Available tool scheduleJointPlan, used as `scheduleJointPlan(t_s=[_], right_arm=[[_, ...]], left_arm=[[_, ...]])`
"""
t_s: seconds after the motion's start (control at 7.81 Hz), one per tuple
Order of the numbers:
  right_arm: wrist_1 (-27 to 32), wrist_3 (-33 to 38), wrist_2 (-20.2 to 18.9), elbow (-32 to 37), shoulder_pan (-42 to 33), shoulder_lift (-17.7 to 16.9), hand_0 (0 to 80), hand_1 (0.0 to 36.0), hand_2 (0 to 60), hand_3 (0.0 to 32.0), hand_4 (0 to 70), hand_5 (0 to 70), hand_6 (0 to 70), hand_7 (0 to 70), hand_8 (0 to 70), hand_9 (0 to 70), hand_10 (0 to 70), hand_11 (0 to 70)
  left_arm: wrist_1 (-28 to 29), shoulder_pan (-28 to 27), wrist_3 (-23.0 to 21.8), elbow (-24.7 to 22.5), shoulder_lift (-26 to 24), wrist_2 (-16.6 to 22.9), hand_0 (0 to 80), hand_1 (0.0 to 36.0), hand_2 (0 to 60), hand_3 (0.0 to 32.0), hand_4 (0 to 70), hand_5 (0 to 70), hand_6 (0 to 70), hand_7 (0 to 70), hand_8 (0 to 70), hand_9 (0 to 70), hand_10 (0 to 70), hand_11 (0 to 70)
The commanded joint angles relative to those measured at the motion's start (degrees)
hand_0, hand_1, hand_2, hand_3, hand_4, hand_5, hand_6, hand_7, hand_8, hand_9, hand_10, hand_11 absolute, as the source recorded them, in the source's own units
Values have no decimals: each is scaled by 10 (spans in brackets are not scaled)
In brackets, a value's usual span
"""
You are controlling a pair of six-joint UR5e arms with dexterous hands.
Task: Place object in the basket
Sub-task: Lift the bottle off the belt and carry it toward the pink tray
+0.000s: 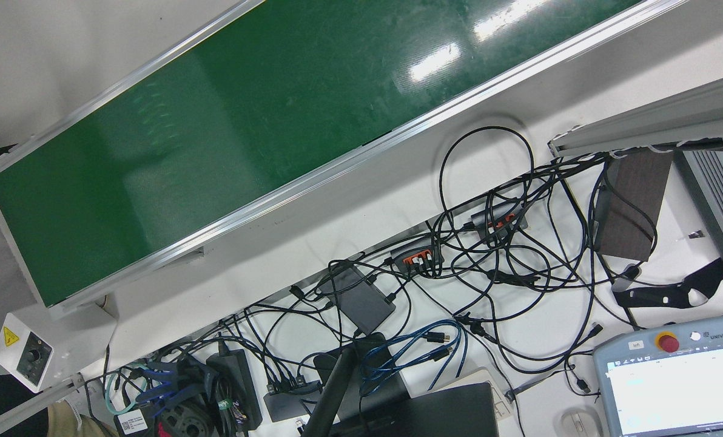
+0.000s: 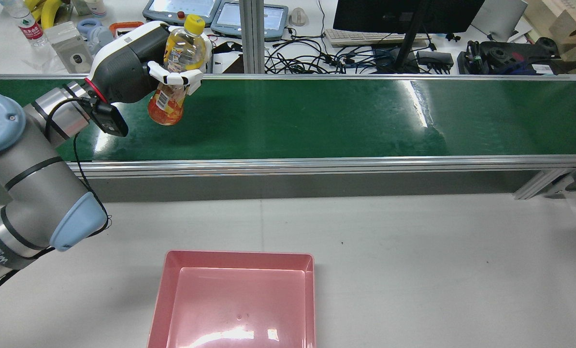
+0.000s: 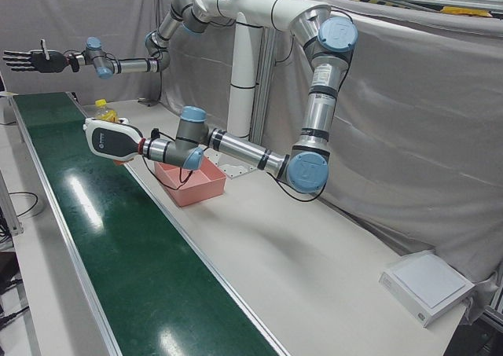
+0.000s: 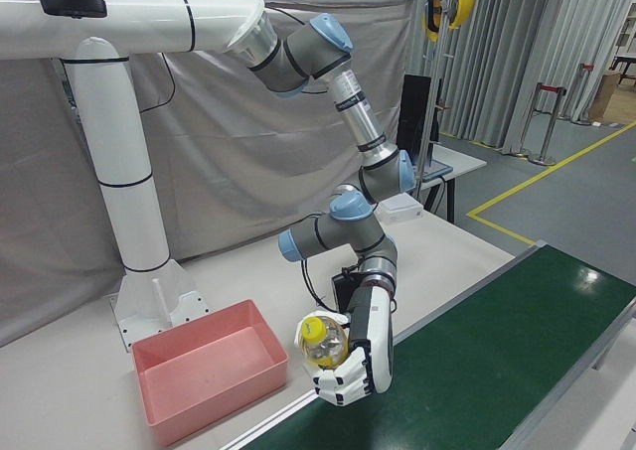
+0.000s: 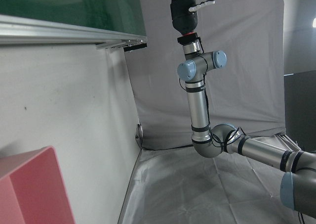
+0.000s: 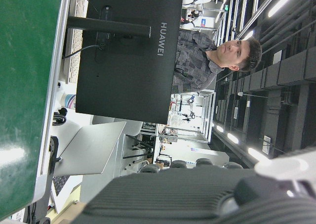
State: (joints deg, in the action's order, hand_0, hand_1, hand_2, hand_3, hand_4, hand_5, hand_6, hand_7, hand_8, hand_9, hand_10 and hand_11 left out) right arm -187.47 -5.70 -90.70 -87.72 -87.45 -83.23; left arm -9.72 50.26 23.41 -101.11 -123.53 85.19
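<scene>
The long green conveyor belt [image 2: 317, 116] with silver aluminium side rails runs across the station, its surface bare over almost its whole length to the right of the held object. On the robot's side of the belt lies the pale grey table [image 2: 413, 270], open and uncluttered from the belt rail to the near edge. The shallow square pink plastic basket [image 2: 172, 290] sits on that table near the front edge, well apart from the belt, with free table on both sides. The left hand [image 2: 138, 60], black and white, is closed round the clear plastic bottle of orange drink with a yellow cap [image 2: 177, 67] and holds it above the left end of the belt, clear of the belt's surface. The bottle's long axis stands close to upright, tilted slightly, cap up and towards the far rail, base down over the green belt. In the left-front view the right hand [image 3: 30, 60], dark, is raised high beyond the far end of the belt with its fingers spread apart and nothing in it, well apart from bottle and basket.
</scene>
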Motion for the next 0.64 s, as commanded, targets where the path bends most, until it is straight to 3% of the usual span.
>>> scheduleJointPlan(t_s=[0.0, 0.26, 0.51], right_arm=[[0, 1, 0, 0, 0, 0, 0, 0, 0, 0, 0, 0, 0, 0, 0, 0, 0, 0], [0, 0, 0, 0, 0, 0, 0, 0, 0, 0, 0, 0, 0, 0, 0, 0, 0, 0], [0, 0, 0, 0, 0, 0, 0, 0, 0, 0, 0, 0, 0, 0, 0, 0, 0, 0]], left_arm=[[-1, -17, 57, -121, 128, 1, 543, 304, 600, 0, 420, 575, 444, 700, 542, 700, 700, 700], [0, -81, 69, -134, 159, -3, 548, 307, 600, 0, 378, 531, 396, 662, 520, 700, 700, 700], [1, -151, 84, -140, 156, -4, 560, 311, 600, 0, 388, 539, 398, 668, 525, 700, 700, 700]])
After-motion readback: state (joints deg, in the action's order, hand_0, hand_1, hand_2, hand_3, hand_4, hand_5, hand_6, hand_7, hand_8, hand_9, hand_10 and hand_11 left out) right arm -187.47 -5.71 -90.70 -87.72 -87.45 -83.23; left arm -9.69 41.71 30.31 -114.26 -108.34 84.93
